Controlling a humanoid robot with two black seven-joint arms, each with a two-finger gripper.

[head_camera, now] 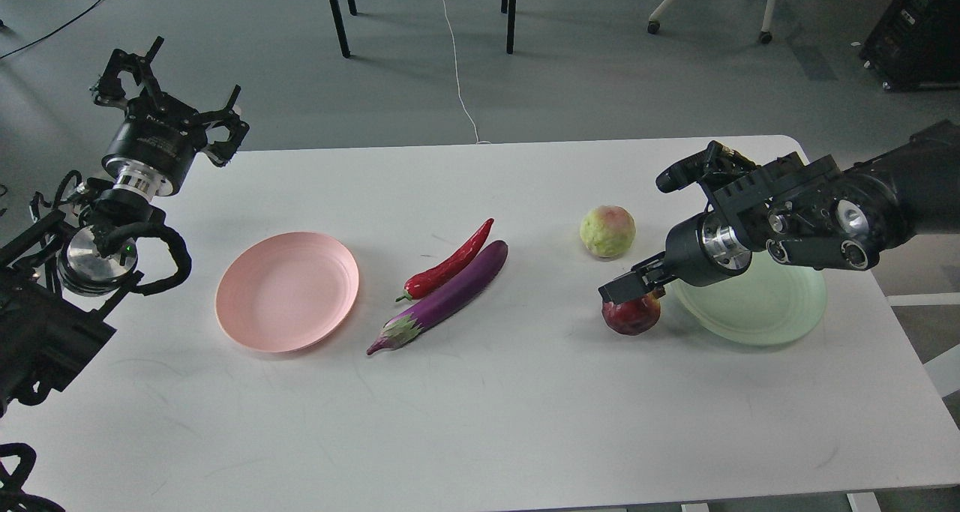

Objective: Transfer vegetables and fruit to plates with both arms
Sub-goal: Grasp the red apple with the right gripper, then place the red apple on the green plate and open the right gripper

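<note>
head view: the glossy purple eggplant (448, 294) lies slantwise at the middle of the white table (480, 437), the thinner red chili (450, 264) touching its upper side. the pink plate (287, 291) sits bare to their left. the bumpy yellow-green fruit (607, 231) stands alone, with open tabletop around it. the right gripper (630, 291) rests on the dark red pomegranate (631, 314) just beside the green plate (757, 309); whether its fingers clamp it, i cannot tell. the left gripper (169, 96) hangs off the table's far left corner, fingers spread wide.

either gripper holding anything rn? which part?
Left gripper: open, holding nothing. Right gripper sits on the pomegranate's top; can't tell whether it grips it.
</note>
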